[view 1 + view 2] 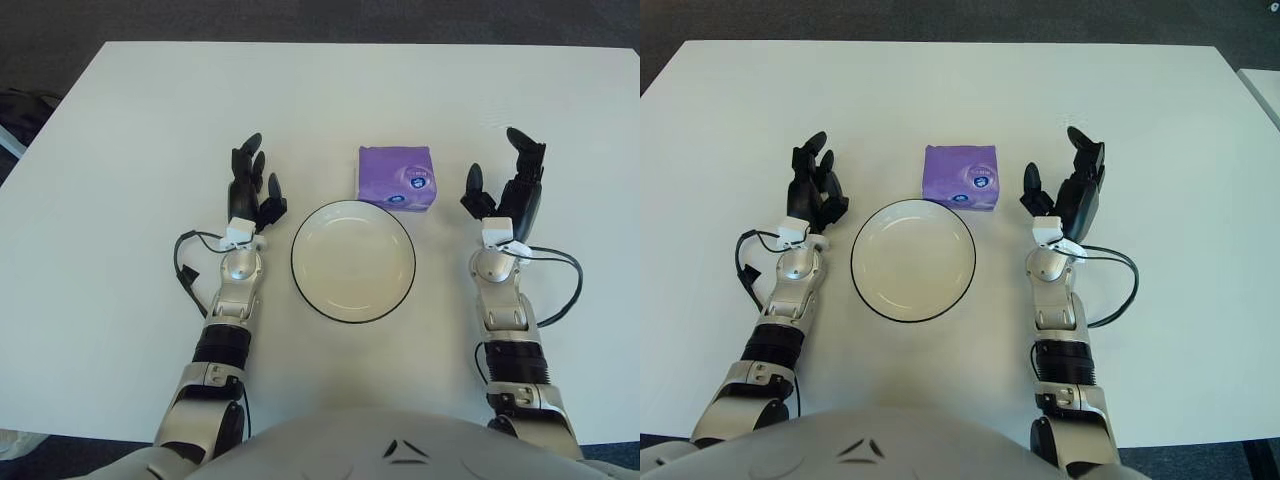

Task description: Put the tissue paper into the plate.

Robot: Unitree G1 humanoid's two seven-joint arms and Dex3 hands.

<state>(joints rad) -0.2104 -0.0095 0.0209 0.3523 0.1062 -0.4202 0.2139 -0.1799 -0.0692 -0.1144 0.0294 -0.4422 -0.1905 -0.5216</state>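
A purple tissue pack [396, 176] lies on the white table just behind the plate's far right rim. The plate [300, 290] is white with a black rim, holds nothing, and sits at the table's middle in front of me. My left hand [252, 185] shows left of the plate, fingers spread, holding nothing. My right hand [508, 180] shows right of the tissue pack and plate, fingers spread upward, holding nothing. Neither hand touches the pack.
The white table [130, 120] stretches wide around the plate and hands. Black cables loop beside both forearms, one at the left wrist [185, 265] and one at the right [565, 285]. A dark floor lies beyond the table's edges.
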